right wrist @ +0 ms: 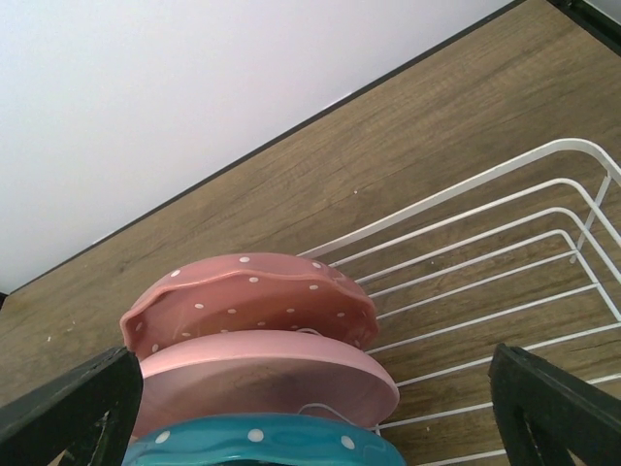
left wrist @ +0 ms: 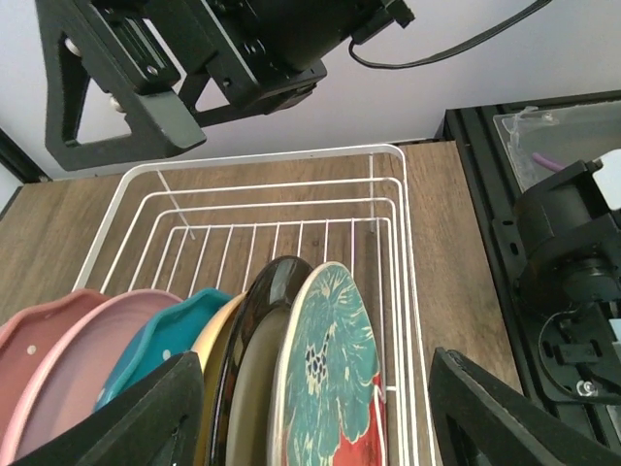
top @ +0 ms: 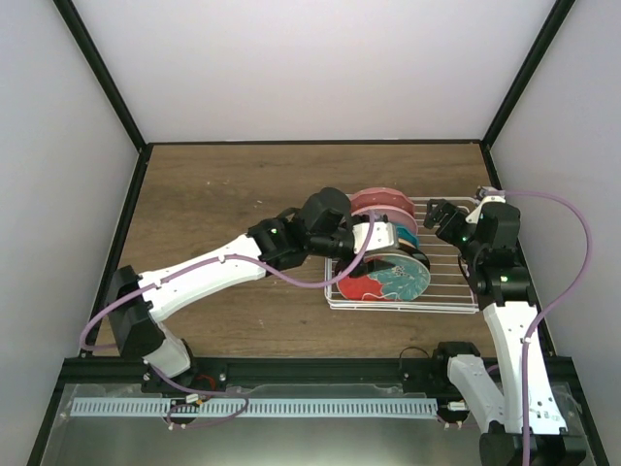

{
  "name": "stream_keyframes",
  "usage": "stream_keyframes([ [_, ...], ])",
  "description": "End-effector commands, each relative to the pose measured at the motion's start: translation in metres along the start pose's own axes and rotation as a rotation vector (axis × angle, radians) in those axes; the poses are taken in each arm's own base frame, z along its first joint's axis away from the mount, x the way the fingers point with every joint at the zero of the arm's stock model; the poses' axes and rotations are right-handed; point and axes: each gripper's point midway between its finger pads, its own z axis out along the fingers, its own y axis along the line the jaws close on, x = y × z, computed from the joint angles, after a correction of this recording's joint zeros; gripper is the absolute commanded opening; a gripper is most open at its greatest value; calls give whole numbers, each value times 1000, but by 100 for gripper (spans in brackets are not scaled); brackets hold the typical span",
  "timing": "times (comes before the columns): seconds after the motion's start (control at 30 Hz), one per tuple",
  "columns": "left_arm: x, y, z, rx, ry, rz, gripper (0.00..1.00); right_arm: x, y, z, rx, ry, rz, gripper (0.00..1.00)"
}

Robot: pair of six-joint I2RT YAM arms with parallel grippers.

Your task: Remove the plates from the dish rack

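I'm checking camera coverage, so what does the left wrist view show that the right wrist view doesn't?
Only left wrist: the red and teal plate and the dark-rimmed plate. Only right wrist: the far pink plate with its dotted upper edge from end to end. Both: part of that plate, the plain pink plate, the teal plate and the dish rack.

White wire dish rack (left wrist: 272, 155) on a wood desk (left wrist: 456, 243). On edge in it, left to right: two pink plates (left wrist: 68, 359), teal plate (left wrist: 165, 345), dark-rimmed plate (left wrist: 254, 320), red plate (left wrist: 335, 369) with teal flowers. Left jaws part open, straddling the right-hand ones. Right arm (left wrist: 272, 39) looming up top.
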Motion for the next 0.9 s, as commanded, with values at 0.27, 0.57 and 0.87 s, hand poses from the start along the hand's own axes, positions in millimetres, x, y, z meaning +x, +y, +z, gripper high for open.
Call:
stream_keyframes([
  [0.27, 17, 5, 27, -77, 56, 125, 55, -4, 9, -8, -26, -5, -24, 100],
  [0.57, 40, -4, 35, -45, 114, 176, 51, -4, 7, -6, -19, -7, -36, 100],
  [0.87, 56, -4, 46, -45, 156, 187, 50, -6, 8, -5, -22, -9, -43, 100],
])
